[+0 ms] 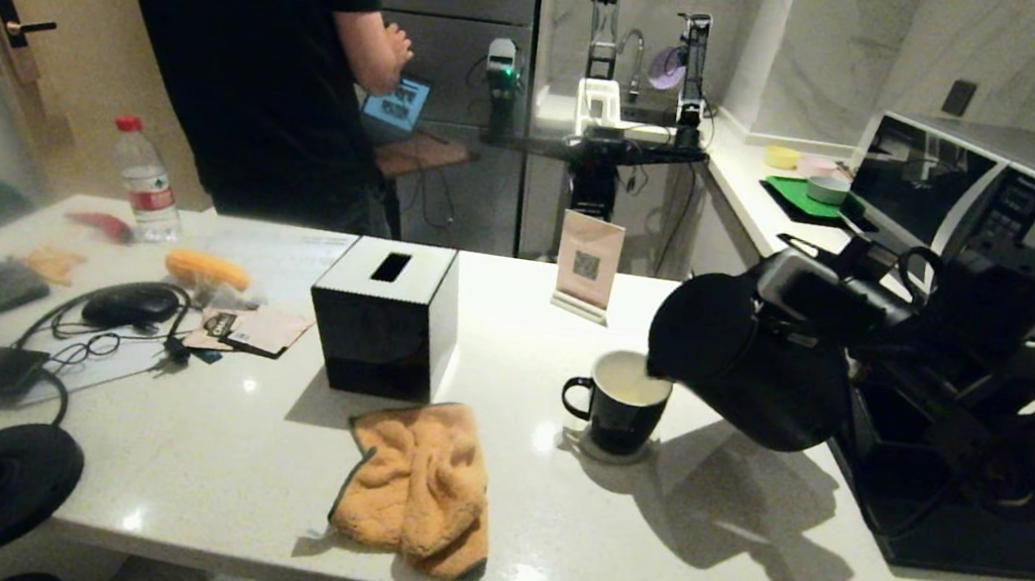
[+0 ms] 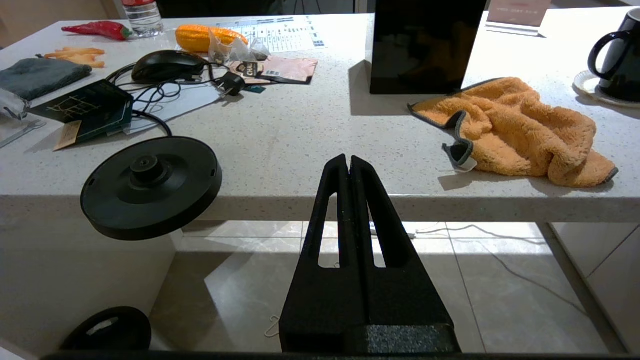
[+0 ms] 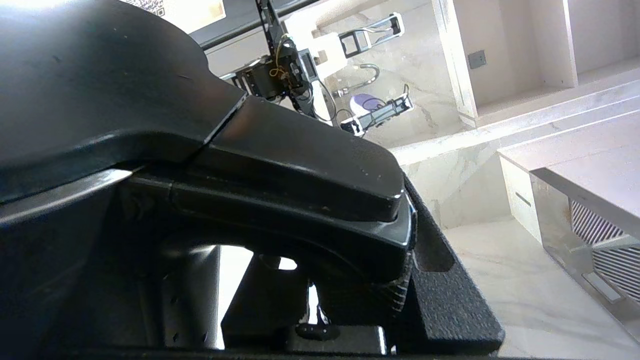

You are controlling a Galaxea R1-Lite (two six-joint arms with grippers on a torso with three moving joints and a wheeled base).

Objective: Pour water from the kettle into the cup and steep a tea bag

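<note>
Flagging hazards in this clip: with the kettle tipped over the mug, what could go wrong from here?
1. The kettle, held by the right claw, has its spout at the cup rim; a small drift could spill onto the counter.
2. The cup looks fairly full; it may overflow.
3. The left claw sits shut higher than the counter top.

Matte black kettle (image 1: pixel 748 361), black cup (image 1: pixel 619 406) with white inside — orange cloth (image 1: pixel 419 488), grey-edged, on white speckled counter (image 1: pixel 256 456).

Dim room, hard light from above and behind

Long shadows are thrown toward the camera across the countertop (image 1: pixel 256 456); small glare spots are seen; edges are bowed by wide-angle distortion.
</note>
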